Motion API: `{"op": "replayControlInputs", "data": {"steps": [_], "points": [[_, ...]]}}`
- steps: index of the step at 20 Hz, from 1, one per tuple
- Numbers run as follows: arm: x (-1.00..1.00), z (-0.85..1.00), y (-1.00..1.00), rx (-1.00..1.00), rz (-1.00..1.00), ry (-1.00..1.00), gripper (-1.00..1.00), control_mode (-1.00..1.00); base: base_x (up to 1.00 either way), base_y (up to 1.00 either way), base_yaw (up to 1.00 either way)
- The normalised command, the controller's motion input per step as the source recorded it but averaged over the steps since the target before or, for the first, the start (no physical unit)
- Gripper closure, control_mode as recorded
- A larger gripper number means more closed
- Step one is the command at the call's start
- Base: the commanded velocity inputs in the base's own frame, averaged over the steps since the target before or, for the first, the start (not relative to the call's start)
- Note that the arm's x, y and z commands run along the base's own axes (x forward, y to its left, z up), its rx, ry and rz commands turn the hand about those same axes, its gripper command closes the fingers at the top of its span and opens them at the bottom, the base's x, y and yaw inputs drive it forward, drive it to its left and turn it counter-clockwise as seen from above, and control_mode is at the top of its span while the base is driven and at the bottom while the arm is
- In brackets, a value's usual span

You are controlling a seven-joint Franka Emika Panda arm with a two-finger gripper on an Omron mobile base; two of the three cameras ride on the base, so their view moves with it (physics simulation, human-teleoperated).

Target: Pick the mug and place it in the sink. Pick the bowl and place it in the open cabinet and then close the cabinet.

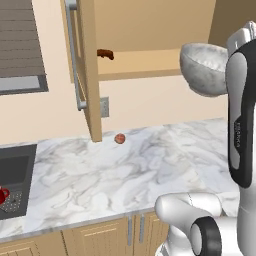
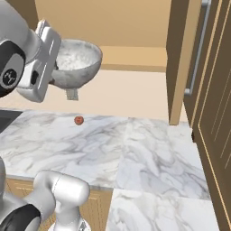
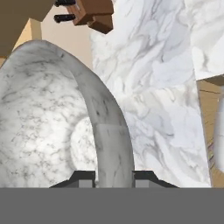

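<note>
My gripper [image 3: 114, 178] is shut on the rim of the grey-white marbled bowl [image 3: 48, 127], with one fingertip on each side of the wall. The bowl [image 1: 202, 67] hangs tilted in the air in front of the open cabinet [image 1: 142, 62], level with its wooden shelf. In the right base view the bowl [image 2: 77, 61] sits just ahead of the white hand, before the cabinet shelf [image 2: 135, 58]. The red mug [image 1: 2, 195] lies inside the black sink [image 1: 17, 167] at the far left edge.
A small reddish ball [image 1: 119, 138] rests on the marble counter [image 1: 125, 175] near the wall. The cabinet door [image 1: 86, 70] stands open with its silver bar handle [image 1: 75, 55]. A brown object [image 1: 105, 54] lies on the shelf. Another wooden door [image 2: 212, 117] stands at the right.
</note>
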Motion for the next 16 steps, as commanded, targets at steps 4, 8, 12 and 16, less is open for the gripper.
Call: {"op": "replayControlInputs", "data": {"steps": [4, 8, 12, 16], "points": [[0.67, 0.0, -0.07, 0.0, 0.13, -0.01, 1.0, -1.0, 0.0, 0.0, 0.0], [0.56, 0.0, -0.04, -0.01, 0.15, -0.08, 1.0, -1.0, 0.0, 0.0, 0.0], [0.41, 0.0, 0.0, -0.08, 0.14, -0.21, 1.0, -1.0, 0.0, 0.0, 0.0], [0.41, 0.0, 0.0, -0.01, 0.1, -0.24, 1.0, -1.0, 0.0, 0.0, 0.0]]}}
